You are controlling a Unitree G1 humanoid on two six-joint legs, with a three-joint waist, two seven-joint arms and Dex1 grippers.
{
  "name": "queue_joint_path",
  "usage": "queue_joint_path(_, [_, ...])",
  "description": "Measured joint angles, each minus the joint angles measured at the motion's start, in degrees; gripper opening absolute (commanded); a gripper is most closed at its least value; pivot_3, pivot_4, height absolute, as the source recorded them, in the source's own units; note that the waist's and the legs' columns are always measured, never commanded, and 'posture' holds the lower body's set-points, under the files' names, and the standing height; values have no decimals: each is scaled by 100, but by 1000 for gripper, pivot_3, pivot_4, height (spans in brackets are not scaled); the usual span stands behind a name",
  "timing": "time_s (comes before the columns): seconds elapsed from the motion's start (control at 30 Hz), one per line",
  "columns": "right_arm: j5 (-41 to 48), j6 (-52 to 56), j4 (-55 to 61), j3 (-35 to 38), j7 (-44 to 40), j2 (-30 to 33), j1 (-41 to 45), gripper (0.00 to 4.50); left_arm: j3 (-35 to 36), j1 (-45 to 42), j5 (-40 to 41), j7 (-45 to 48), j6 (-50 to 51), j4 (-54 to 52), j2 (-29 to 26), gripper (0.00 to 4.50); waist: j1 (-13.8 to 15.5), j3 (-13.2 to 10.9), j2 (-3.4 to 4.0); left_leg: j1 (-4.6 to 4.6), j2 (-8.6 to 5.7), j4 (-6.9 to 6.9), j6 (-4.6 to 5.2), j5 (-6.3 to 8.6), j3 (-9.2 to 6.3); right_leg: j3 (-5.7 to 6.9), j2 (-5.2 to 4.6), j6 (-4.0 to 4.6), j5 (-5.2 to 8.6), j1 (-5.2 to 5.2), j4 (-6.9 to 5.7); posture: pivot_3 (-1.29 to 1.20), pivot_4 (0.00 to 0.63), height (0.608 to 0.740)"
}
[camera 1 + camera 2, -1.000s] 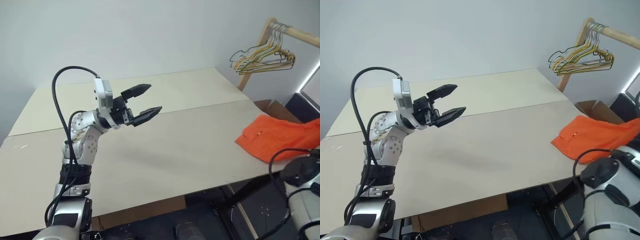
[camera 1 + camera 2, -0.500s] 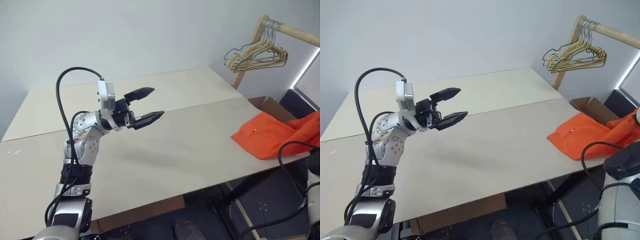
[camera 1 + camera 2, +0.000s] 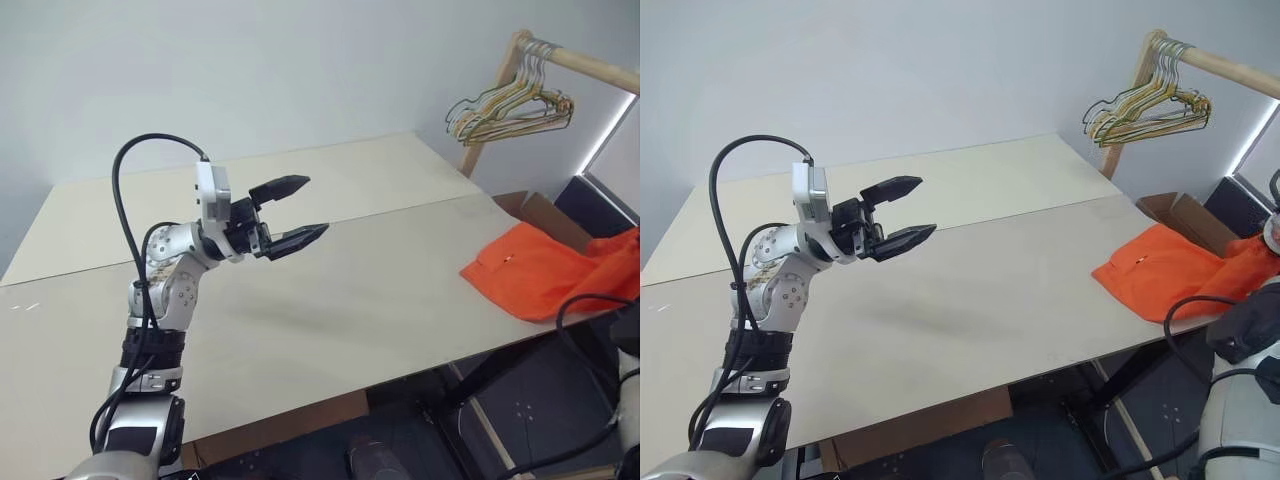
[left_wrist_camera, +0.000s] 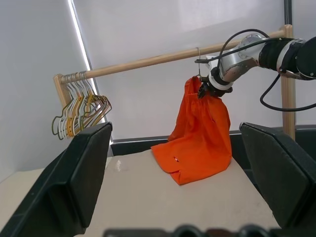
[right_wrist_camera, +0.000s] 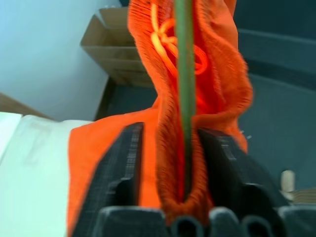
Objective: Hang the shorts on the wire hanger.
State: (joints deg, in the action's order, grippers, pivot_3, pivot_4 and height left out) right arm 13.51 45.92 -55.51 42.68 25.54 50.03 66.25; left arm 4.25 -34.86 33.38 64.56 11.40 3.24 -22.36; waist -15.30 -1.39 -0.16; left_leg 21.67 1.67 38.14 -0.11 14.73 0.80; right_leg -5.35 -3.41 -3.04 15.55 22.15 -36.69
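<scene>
The bright orange shorts lie with one end on the table's right edge; the other end rises to the wooden rail, as seen on the shorts in the left wrist view. My right gripper is at their top, just under the rail. In the right wrist view its black fingers stand apart on either side of the gathered waistband. The thin wire hanger runs between them. My left gripper hangs open and empty above the table's middle, far from the shorts.
A bundle of several wire hangers hangs at the far end of the wooden rail. An open cardboard box sits on the floor beyond the table's right corner. The pale table stretches between both arms.
The camera has swung a little to the right. The shorts' right end stands slightly higher off the table than a second ago. My left arm has kept still.
</scene>
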Motion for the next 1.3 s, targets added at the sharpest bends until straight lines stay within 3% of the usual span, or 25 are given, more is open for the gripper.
queue_joint_path(0.1, [-22, 108, 524, -190, 154, -180, -99, 4402, 1, 41, -4, -19, 0, -3, -30, 4500, 1, 0, 0, -3, 1, -2, 1, 0, 3, -8, 1, 0, 0, 0, -4, -229, 0, 740])
queue_joint_path(0.13, [-60, 164, 796, -251, 255, -288, -176, 4457, -1, 65, -4, -24, 1, -6, -31, 4500, -1, 0, 0, 1, 2, -3, 1, 1, 2, -9, 2, 0, 0, 0, -5, -229, 0, 740])
queue_joint_path(0.37, [-471, 479, 2452, -682, 939, -982, -747, 4457, -4, 118, -3, -85, 2, -10, -48, 4500, 28, 1, 2, -8, 1, -4, 0, 0, -20, -15, -3, -4, -2, 1, -9, -223, 0, 740])
queue_joint_path(0.57, [-1413, 319, 3799, -1928, 1051, -1150, -1235, 4457, 6, 160, 17, -102, 5, -42, -65, 4500, 17, 3, 5, -16, 2, -4, 1, 0, -26, -18, -2, -6, -2, 2, -10, -218, 0, 740])
queue_joint_path(0.73, [-2252, -547, 4108, -2992, 907, -1155, -1442, 4457, 29, 191, 63, -99, 14, -125, -67, 4500, 11, 3, 4, -18, 2, -4, 1, 1, -27, -18, 0, -6, -2, 2, -9, -196, 0, 740])
queue_joint_path(0.97, [-2582, -1467, 4467, -4154, -550, -1233, -1845, 4457, 238, 596, 179, -92, 134, -395, -414, 4500, 12, 3, 4, -20, 4, -4, 2, 1, -37, -16, 1, -6, -2, 2, -11, -159, 0, 740])
queue_joint_path(1.3, [-2175, -1984, 5481, -4797, -3164, -1407, -2821, 4457, 682, 1334, 33, -770, 498, -742, -1101, 4500, 274, 1, -12, -15, 2, -3, 2, 2, -53, -9, -2, -7, -3, 0, -11, -53, 0, 740])
